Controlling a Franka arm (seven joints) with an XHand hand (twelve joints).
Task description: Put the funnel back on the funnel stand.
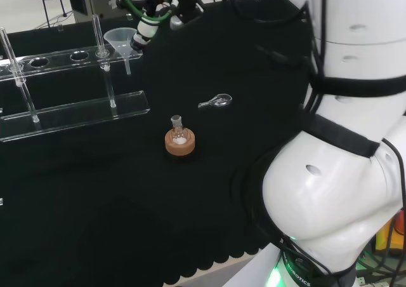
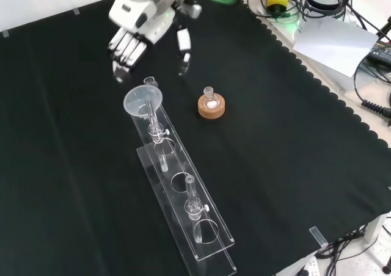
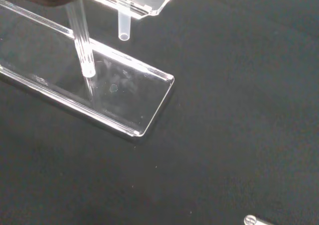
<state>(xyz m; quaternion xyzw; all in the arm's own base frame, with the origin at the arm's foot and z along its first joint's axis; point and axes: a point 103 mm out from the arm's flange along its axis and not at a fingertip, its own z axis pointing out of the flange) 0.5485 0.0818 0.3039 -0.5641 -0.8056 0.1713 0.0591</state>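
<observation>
On the black cloth (image 2: 293, 166) stands a clear funnel stand (image 2: 183, 203), a long two-tier rack with round holes in its upper shelf. At the end of the rack nearest the arm, the funnel (image 2: 143, 101) sits in the end hole, bowl up. In the wrist view its stem (image 3: 123, 27) hangs below the upper shelf, clear of the base plate (image 3: 124, 93). Above and just beyond the funnel in the front view, the hand (image 2: 135, 32) hovers with fingers (image 2: 122, 56) extended and spread, thumb apart, holding nothing and not touching the funnel. Beside the rack end, a small flask (image 2: 210, 99) rests upright in a cork ring (image 2: 211, 108). Right of the flask in the head view, apart from it, lies a small clear spoon-like piece (image 1: 216, 101).
</observation>
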